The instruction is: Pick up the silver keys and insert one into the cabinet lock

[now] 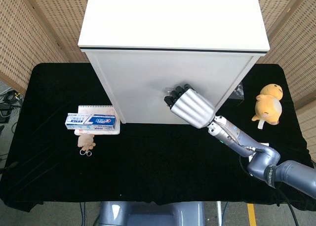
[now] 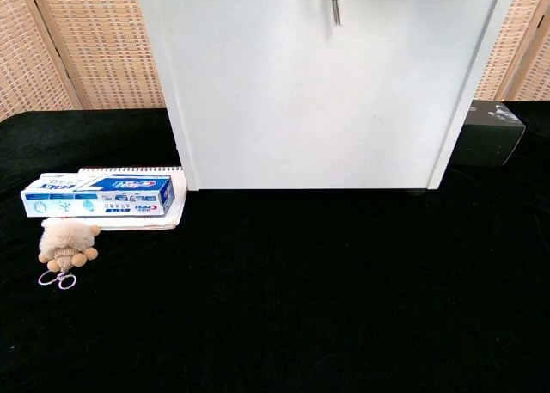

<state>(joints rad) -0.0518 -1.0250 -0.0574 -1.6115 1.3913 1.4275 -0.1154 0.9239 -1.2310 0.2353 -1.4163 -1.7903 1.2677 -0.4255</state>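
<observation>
A white cabinet (image 1: 173, 82) stands at the middle back of the black table. My right hand (image 1: 191, 107) is raised against the cabinet's front panel, fingers curled in toward the panel and the back of the hand facing the head camera. A silver key (image 2: 336, 4) dangles in front of the panel at the top edge of the chest view, directly below where the hand is. The keys appear to be in that hand's grip, but the hand hides the grip and the lock. The left hand shows in neither view.
A toothpaste box (image 1: 92, 120) lies on a spiral notebook (image 2: 137, 217) left of the cabinet, with a small plush keychain (image 2: 67, 242) in front of it. A yellow plush toy (image 1: 269, 104) and a black box (image 2: 490, 133) sit to the right.
</observation>
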